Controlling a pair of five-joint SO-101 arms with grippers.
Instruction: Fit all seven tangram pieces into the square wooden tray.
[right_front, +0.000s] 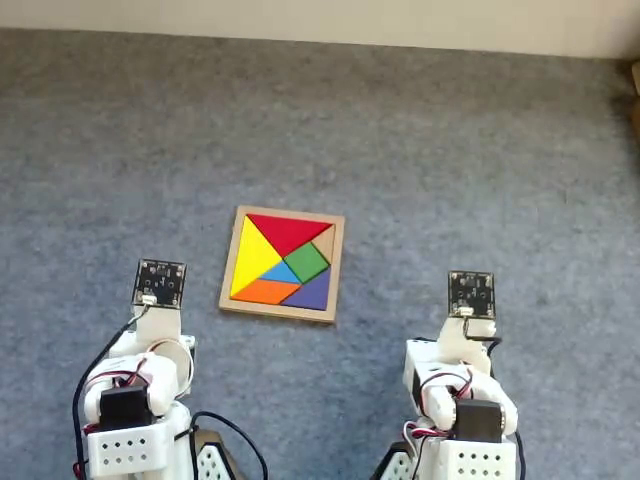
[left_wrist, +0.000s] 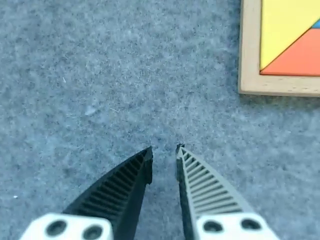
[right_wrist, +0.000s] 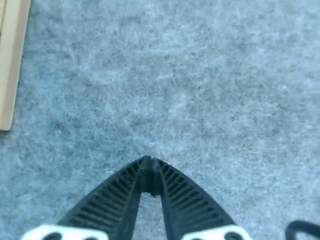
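A: High view, near edge first: grey carpet (right_front: 450, 150) under both arms. How's the left gripper (left_wrist: 164, 152)?
B: Jaws a slight gap apart, nothing between them, tips over carpet near the tray (left_wrist: 248, 50).
A: And the right gripper (right_wrist: 147, 162)?
B: Tips pressed together, holding nothing.
A: Farther out?
B: Tray lies flat ahead, between the arms. Seated inside are the red triangle (right_front: 285, 232), yellow triangle (right_front: 255, 255), green square (right_front: 306, 262), blue triangle (right_front: 280, 272), orange piece (right_front: 268, 291) and purple piece (right_front: 313, 291). One wood-toned corner could be piece or bare tray, can't tell. Pale wall (right_front: 300, 20) beyond.
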